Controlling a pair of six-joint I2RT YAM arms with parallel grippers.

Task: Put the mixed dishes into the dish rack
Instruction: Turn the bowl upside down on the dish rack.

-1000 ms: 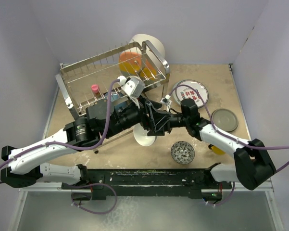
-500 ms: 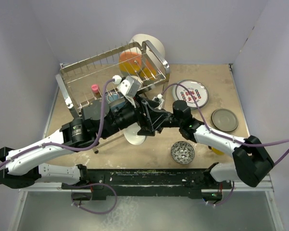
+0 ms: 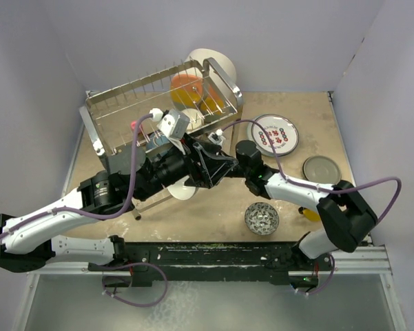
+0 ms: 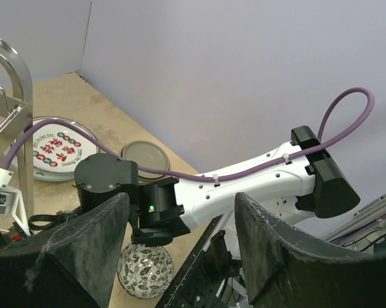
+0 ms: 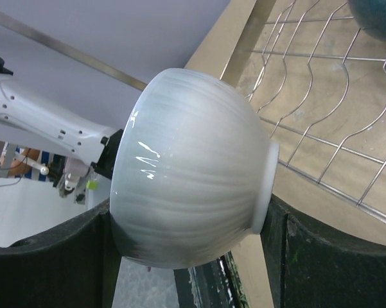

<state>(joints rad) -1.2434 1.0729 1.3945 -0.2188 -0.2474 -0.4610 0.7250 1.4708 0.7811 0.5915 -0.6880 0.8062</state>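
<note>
Lavender walls close in a tan table (image 3: 213, 214); the rack (image 3: 124, 103) stands at 11 o'clock in the top view, orange dishes in its lower tier. The right gripper (image 5: 189, 212) is clamped on the white bowl (image 5: 186, 167), one finger on each side, the bowl tipped on its side with its foot at 3 o'clock, near the rack's lower wires. The left gripper (image 4: 183, 205) has its fingers apart and holds nothing; it hangs over table centre, crossing close to the right arm. By my reading the step is carrying the bowl to the lower tier; next it should go in between the wires without catching the frame or the left arm, then be let go. A lettered plate (image 3: 275, 134) and grey plate (image 3: 322, 171) wait at 2 o'clock; a patterned bowl (image 3: 262, 218) at 5.
</note>
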